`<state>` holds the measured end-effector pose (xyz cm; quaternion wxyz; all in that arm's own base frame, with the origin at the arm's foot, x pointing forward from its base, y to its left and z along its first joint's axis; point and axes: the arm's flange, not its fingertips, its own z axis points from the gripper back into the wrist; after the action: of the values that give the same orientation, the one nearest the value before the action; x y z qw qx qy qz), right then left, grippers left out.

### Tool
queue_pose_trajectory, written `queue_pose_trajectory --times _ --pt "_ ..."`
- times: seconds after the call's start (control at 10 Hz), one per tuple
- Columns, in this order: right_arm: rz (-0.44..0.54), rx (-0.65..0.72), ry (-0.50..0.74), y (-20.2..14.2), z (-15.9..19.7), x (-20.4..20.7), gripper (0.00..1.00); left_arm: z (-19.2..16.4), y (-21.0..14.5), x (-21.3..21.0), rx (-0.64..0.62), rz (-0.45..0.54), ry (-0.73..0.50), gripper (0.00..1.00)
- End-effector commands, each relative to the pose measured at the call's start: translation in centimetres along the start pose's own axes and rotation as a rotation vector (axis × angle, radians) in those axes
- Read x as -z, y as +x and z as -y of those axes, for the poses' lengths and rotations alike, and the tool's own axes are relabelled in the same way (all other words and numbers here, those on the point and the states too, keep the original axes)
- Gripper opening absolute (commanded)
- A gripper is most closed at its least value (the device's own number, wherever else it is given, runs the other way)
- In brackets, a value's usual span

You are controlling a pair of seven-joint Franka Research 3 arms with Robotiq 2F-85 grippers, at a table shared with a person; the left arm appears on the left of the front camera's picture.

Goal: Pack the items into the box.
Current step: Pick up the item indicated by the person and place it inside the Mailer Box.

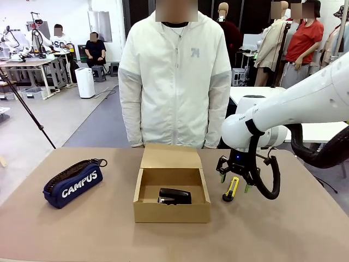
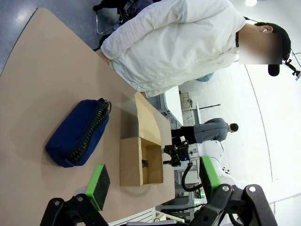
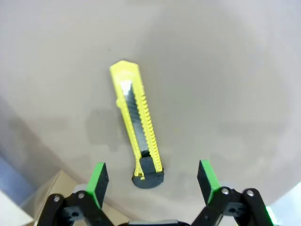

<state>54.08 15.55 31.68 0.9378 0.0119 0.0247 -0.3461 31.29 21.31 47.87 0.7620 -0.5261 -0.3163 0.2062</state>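
Status: stapler (image 1: 175,196) lies inside the box (image 1: 172,210), lid flap open toward the person (image 1: 174,82). Utility knife (image 3: 136,125) lies flat on the table (image 1: 283,229), just right of the box. CAMPUS pouch (image 1: 73,183) rests on the table, well to the left of the box.

Right end effector (image 1: 234,184): released, jaws wide, hanging directly over the knife and holding nothing. In the right wrist view the black butt end sits between the pads, and the body runs away from them.

Left end effector (image 2: 154,181): released and empty, held off the table.

Handling, knife (judgement): light, stiff plastic, low profile. The pads must come nearly to the table surface. Take it across the narrow width at mid-body, where the ribbed slider edge should resist slipping. A grip at the butt would likely let it pivot.

Handling, pouch (judgement): soft and bulky, so it will sag. Pinch it across the middle.
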Motion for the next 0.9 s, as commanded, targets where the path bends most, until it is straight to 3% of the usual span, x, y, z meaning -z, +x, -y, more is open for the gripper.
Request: queue_pose_trajectory --times 0.0,0.4,0.8 --pt "0.055 0.025 -0.054 -0.8 -1.0 0.6 1.0 0.2 0.0 0.0 0.004 0.008 -0.021 1.0" --pt "0.094 -0.048 -0.083 0.3 -1.4 2.9 1.0 0.2 0.0 0.0 0.004 0.008 -0.021 1.0" --pt "0.126 -0.076 -0.001 0.8 -1.1 3.1 1.0 0.2 0.0 0.0 0.004 0.008 -0.021 1.0"
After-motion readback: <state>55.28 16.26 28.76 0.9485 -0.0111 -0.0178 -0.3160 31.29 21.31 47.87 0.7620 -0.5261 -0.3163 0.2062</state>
